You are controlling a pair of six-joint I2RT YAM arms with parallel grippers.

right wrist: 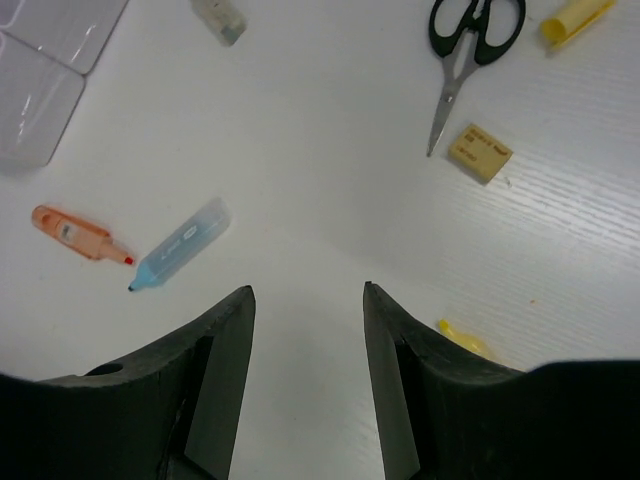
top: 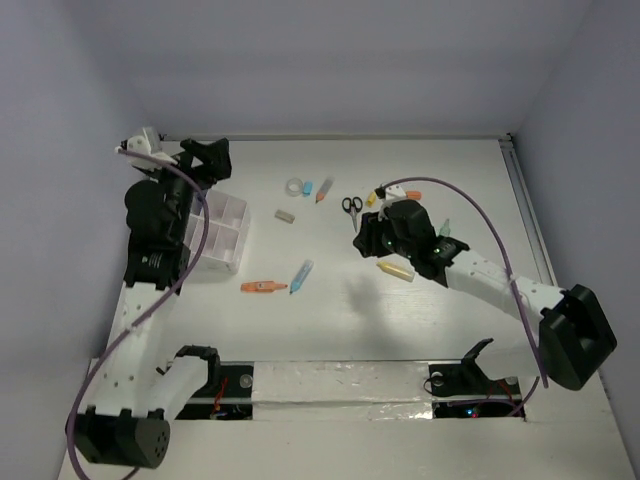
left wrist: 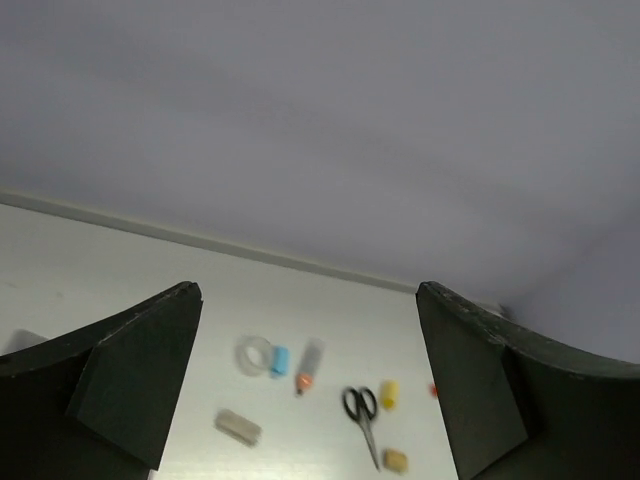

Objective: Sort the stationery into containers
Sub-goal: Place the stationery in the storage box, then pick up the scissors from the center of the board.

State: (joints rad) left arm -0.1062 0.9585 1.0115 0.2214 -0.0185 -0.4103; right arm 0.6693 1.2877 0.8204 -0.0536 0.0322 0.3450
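The white divided box point(top: 222, 236) stands at the left; in the right wrist view point(right wrist: 45, 60) it shows at the top left corner. My left gripper point(top: 208, 160) is open and empty, raised beyond the box's far edge point(left wrist: 308, 290). Its view shows a clear tape roll point(left wrist: 255, 355), a blue cap point(left wrist: 280, 361), an orange-tipped pen point(left wrist: 308, 365) and black scissors point(left wrist: 362, 410). My right gripper point(top: 366, 240) is open and empty above bare table point(right wrist: 308, 290). A blue marker point(right wrist: 180, 245) and an orange marker point(right wrist: 80, 232) lie to its left, and a yellow marker point(right wrist: 465, 340) beside its right finger.
A tan eraser point(right wrist: 479, 152) lies by the scissors point(right wrist: 470, 40), with a yellow cap point(right wrist: 577, 18) beyond. A grey eraser point(top: 285, 215) lies mid-table. A green item point(top: 446, 228) and an orange item point(top: 410, 192) sit behind the right arm. Walls close the far and side edges.
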